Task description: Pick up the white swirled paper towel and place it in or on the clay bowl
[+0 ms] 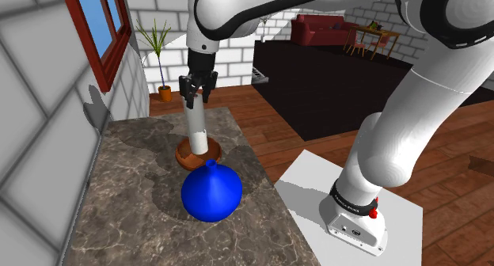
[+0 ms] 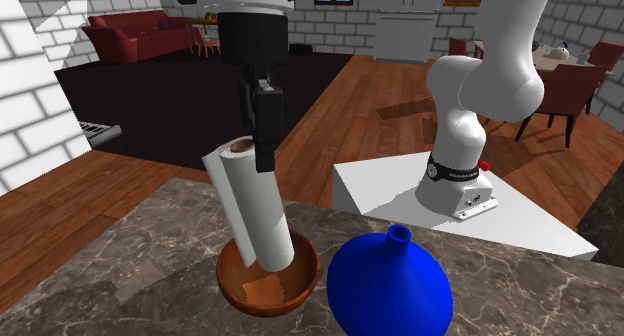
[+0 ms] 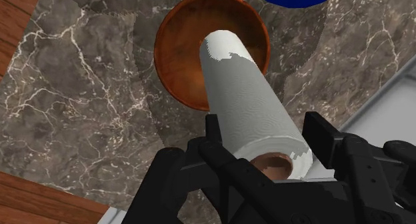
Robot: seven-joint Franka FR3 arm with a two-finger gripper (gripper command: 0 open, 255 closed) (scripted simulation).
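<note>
Paper towel (image 2: 250, 199), one roll, clasped by the hand (image 1: 197, 100), reaches into one bowl (image 2: 265, 299).

Marble counter (image 1: 134, 213), glossy vase (image 1: 211, 191), paper towel (image 3: 243, 96)

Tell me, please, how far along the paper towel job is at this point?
Done, by the look of it: the pickup, since the gripper clasps the top of the paper towel roll. In hand: the placing, with the roll's lower end inside the brown bowl. Left: probably letting go and backing away.
</note>
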